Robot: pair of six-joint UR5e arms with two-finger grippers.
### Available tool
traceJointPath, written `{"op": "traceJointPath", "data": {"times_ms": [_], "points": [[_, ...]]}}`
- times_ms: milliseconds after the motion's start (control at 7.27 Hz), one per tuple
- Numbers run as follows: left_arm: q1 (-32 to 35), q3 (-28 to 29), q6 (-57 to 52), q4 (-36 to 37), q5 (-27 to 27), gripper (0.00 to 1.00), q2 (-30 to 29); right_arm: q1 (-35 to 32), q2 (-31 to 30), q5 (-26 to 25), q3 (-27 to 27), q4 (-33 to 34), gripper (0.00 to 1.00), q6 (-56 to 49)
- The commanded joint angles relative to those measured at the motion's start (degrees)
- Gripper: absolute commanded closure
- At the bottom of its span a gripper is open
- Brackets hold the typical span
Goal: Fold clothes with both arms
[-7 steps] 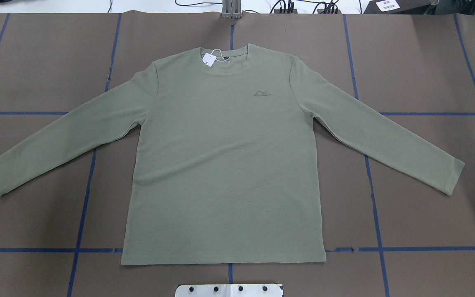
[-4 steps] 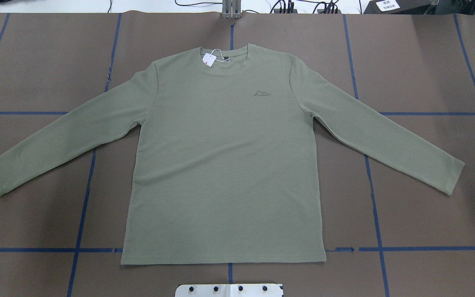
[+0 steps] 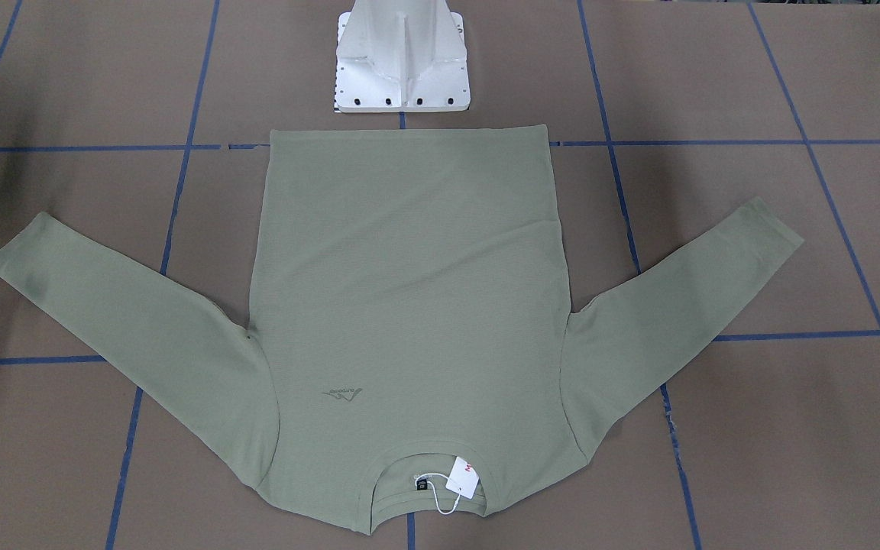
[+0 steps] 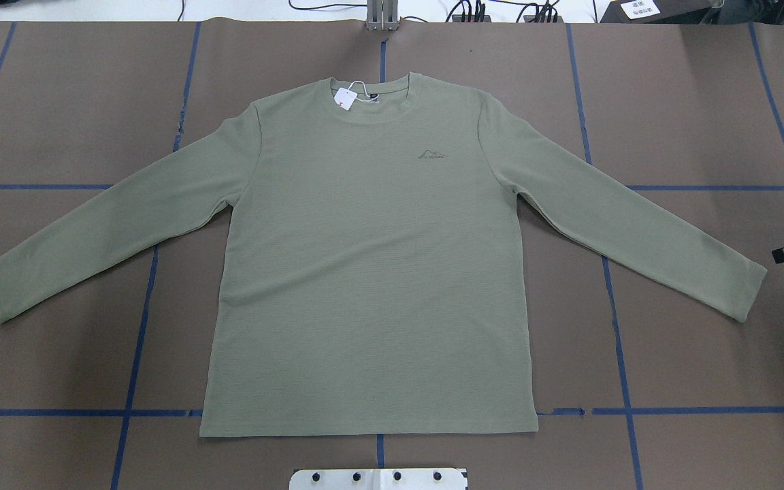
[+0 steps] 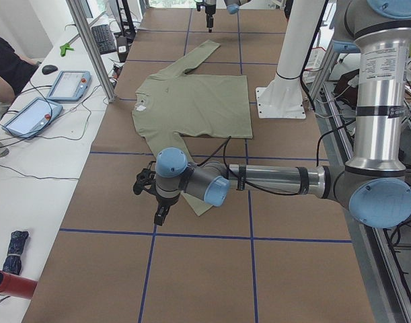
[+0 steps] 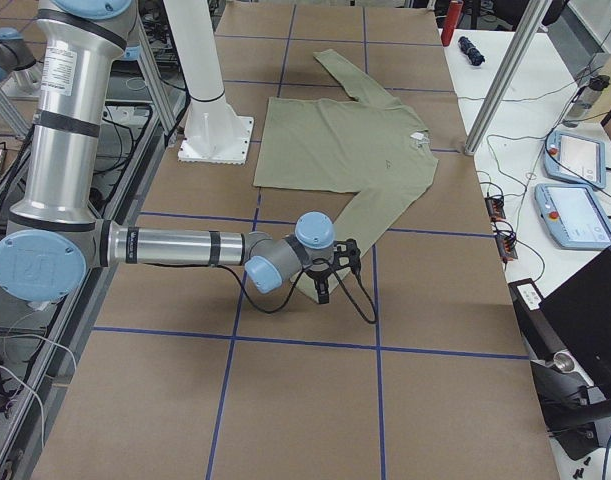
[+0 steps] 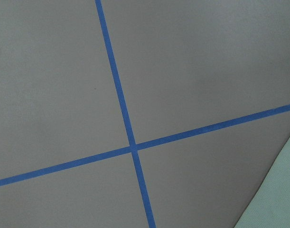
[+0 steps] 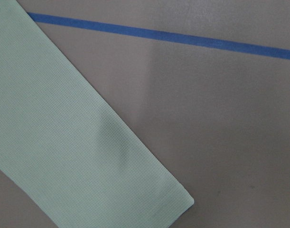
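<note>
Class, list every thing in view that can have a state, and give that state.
shirt, spread flat, front up, unfolded, both sleeves out.
hang tag, attached, lying on the shirt.
left tool, clear of the shirt; opening unclear.
right tool, close beside the shirt, not touching; opening unclear.

The shirt (image 4: 371,272) is matt, fine-ribbed knit cloth. The table (image 4: 705,102) is covered in matt brown paper. The left arm (image 5: 272,180) is smooth, shiny metal.
</note>
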State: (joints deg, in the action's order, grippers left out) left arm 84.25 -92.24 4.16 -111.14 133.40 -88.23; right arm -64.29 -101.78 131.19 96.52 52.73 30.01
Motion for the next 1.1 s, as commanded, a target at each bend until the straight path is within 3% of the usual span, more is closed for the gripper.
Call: {"op": "traceJointPath", "data": {"times_ms": [0, 962], "points": [[-0.05, -0.05, -0.03, -0.13, 0.28, 0.00, -0.01, 5.21, 0.00, -4.24, -0.02, -0.26, 0.00, 4.26], [-0.05, 0.04, -0.03, -1.27, 0.37, 0.00, 0.17, 8.57, 0.79, -5.15, -3.89, -0.34, 0.00, 4.61]]}}
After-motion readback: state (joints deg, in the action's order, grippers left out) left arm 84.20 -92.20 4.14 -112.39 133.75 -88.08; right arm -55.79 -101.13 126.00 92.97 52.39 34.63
